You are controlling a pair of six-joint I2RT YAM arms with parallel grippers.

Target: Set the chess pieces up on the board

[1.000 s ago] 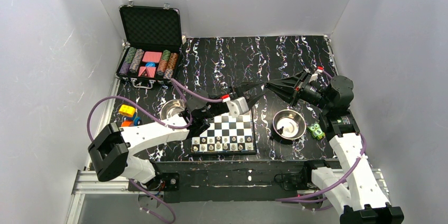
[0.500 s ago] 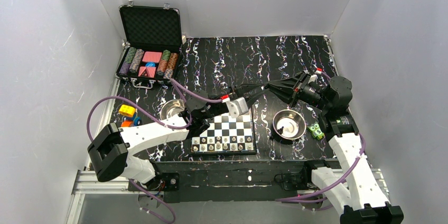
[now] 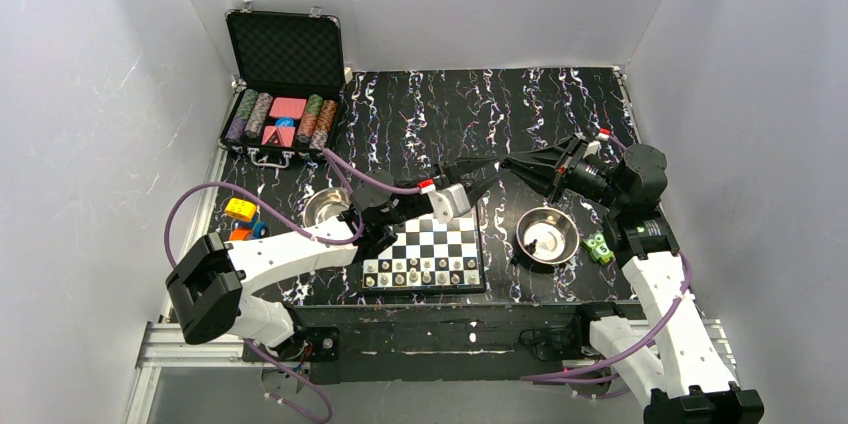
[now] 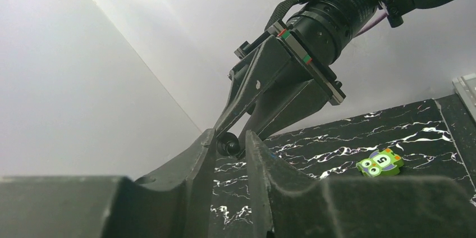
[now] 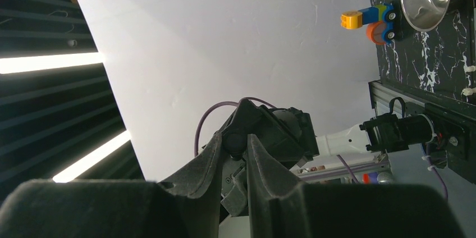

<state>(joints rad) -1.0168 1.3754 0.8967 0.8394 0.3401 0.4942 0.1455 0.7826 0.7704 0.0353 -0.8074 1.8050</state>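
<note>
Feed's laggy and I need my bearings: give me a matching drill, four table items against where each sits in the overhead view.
1 chessboard
2 black case
3 green block
4 yellow block

A far-left corner
B near edge, centre
C just right of the right bowl
D left of the left bowl

Pairs: 1-B, 2-A, 3-C, 4-D.

Top view: left gripper [image 3: 494,166] has stayed practically where it was. A second ago its tips already met the right gripper's. Now the two sets of tips still meet, both at a small black chess piece [image 4: 228,147]. The left jaws look unchanged. The last half second shows almost no motion.
</note>
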